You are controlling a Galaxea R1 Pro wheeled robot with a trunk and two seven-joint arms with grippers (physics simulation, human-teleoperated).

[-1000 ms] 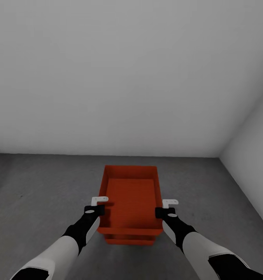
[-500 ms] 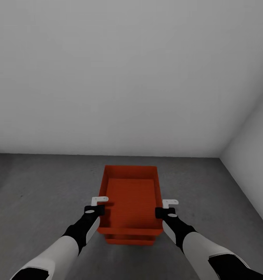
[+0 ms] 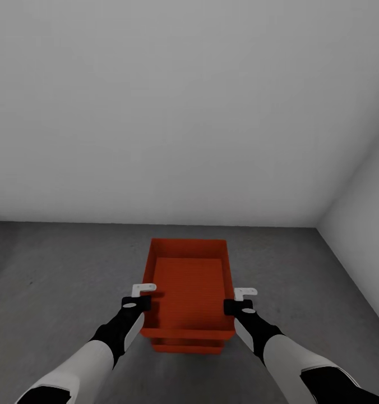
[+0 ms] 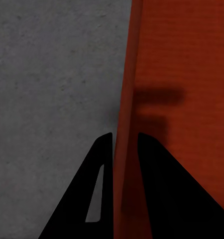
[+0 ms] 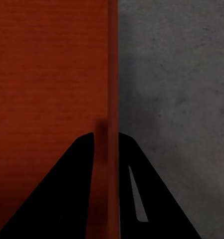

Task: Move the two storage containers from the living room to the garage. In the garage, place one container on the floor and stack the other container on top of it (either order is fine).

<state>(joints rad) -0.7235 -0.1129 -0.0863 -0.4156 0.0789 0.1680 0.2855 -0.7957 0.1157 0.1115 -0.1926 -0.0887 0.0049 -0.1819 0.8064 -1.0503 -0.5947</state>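
Note:
Two orange-red storage containers are held stacked above the dark grey garage floor (image 3: 55, 280). The upper container (image 3: 189, 286) sits over the lower one (image 3: 186, 347), of which just a front strip peeks out beneath. My left gripper (image 3: 146, 297) is shut on the upper container's left wall (image 4: 127, 99), with one finger on each side of it. My right gripper (image 3: 233, 298) is shut on its right wall (image 5: 113, 59) in the same way. Both wrist views show black fingers straddling the thin wall, with grey floor (image 5: 181, 74) on the outer side.
A plain white-grey wall (image 3: 184, 112) rises just beyond the containers. A second wall (image 3: 363, 213) meets it in a corner at the right. Open floor spreads to the left and right of the stack.

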